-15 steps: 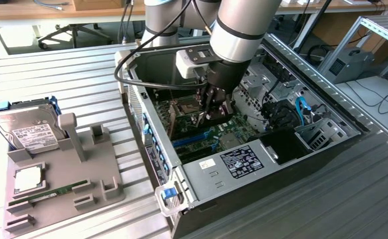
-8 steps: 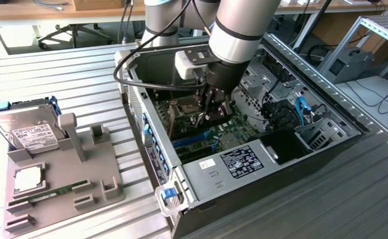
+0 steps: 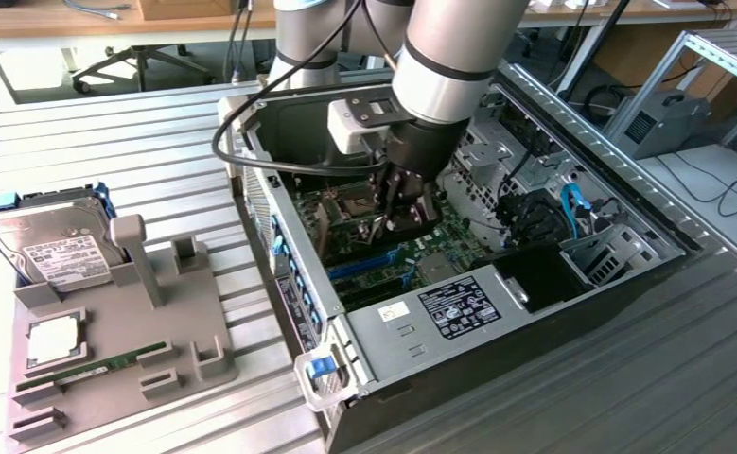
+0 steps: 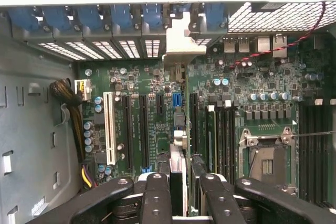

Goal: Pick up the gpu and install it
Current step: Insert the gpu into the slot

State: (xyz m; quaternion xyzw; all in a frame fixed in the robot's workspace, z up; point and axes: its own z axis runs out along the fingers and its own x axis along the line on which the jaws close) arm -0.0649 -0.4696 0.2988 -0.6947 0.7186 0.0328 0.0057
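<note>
Dark and thin, seen edge-on, the gpu (image 4: 177, 182) stands upright over the green motherboard (image 4: 152, 124) at lower centre of the wrist view, its silver bracket (image 4: 181, 43) reaching the case's (image 3: 394, 326) rear slots. The gripper (image 4: 178, 195) is clamped on its edge. At the exterior view's left, a hard drive (image 3: 53, 241) rests on a grey fixture (image 3: 153, 331).

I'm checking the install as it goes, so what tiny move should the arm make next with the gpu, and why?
Probably ease the gpu straight toward the motherboard. The jaws hold it edge-on among the slots, its silver bracket at the case's rear openings; whether it's seated isn't clear.
</note>
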